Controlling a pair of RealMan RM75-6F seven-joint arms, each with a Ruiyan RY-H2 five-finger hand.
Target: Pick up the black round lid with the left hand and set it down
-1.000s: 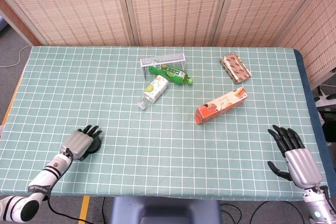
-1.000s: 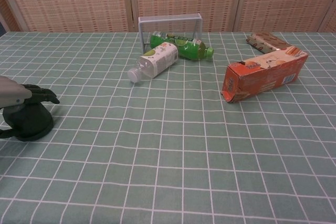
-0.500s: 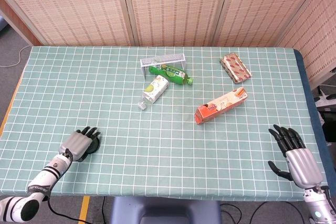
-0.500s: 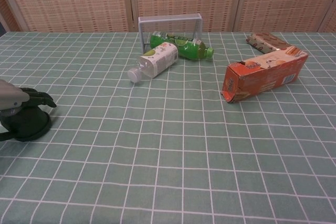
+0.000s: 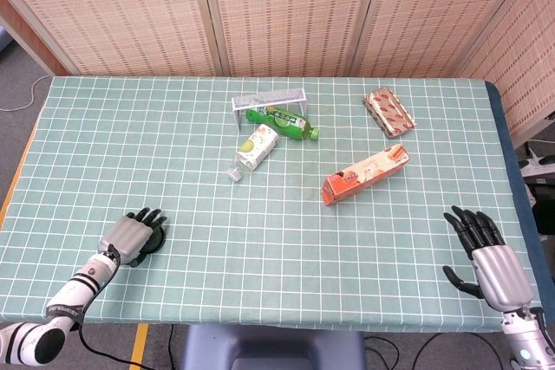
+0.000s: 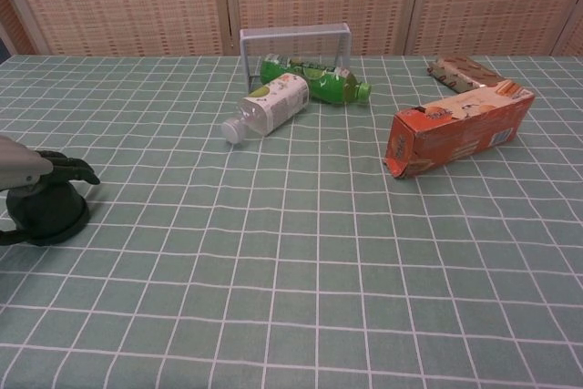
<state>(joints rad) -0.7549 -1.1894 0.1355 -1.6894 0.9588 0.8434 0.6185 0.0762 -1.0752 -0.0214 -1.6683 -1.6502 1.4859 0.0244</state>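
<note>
The black round lid (image 5: 155,239) (image 6: 51,214) sits low at the near left of the green checked table (image 5: 260,240). My left hand (image 5: 130,236) (image 6: 29,168) lies over its top. The dark fingers (image 6: 75,170) reach out nearly straight over the lid, and the thumb shows at its near side. The lid looks to be on or just off the cloth; I cannot tell which. My right hand (image 5: 486,253) rests at the near right corner, fingers spread and holding nothing. The chest view does not show it.
A small grey wire rack (image 5: 269,100) stands at the back middle, with a green bottle (image 5: 282,123) and a white bottle (image 5: 256,146) lying by it. An orange carton (image 5: 364,174) lies right of centre. A patterned packet (image 5: 388,112) is at the back right.
The left hand and the lid have barely moved. The right hand has not moved.
</note>
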